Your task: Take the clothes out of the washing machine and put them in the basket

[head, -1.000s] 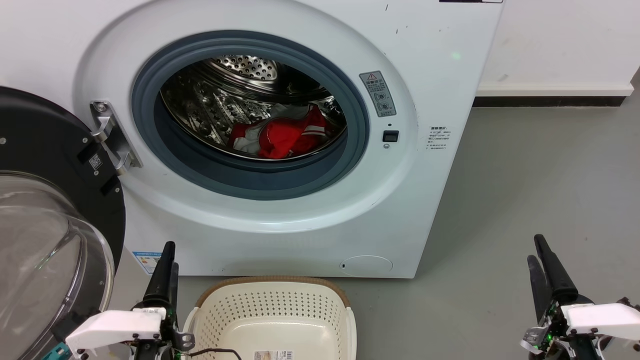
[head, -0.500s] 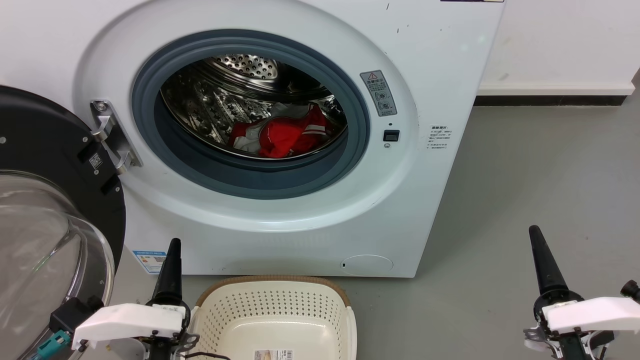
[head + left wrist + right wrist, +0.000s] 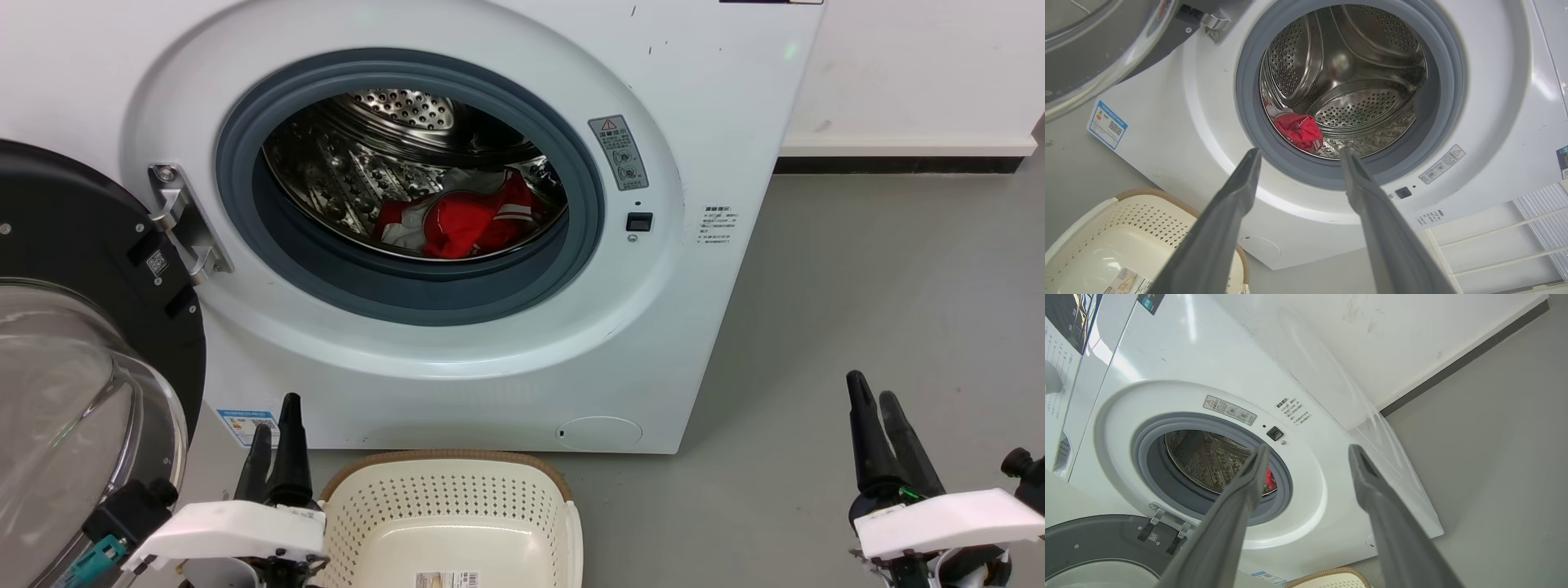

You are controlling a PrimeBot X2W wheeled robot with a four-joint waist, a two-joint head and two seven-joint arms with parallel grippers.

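Crosswise in the washing machine (image 3: pixel 694 98) lie the clothes (image 3: pixel 465 224), long axis left-right, left gripper (image 3: pixel 276 415) and right gripper (image 3: pixel 870 389) both spread

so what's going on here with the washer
A two-armed robot faces a large white front-loading washing machine whose black-framed glass door stands open. Bright red and white clothes lie untouched in the shiny perforated steel drum. The low cream perforated plastic basket sits on the floor before the machine, no clothes visible in it. The left gripper and right gripper hover low on either side of it, both open and holding nothing.
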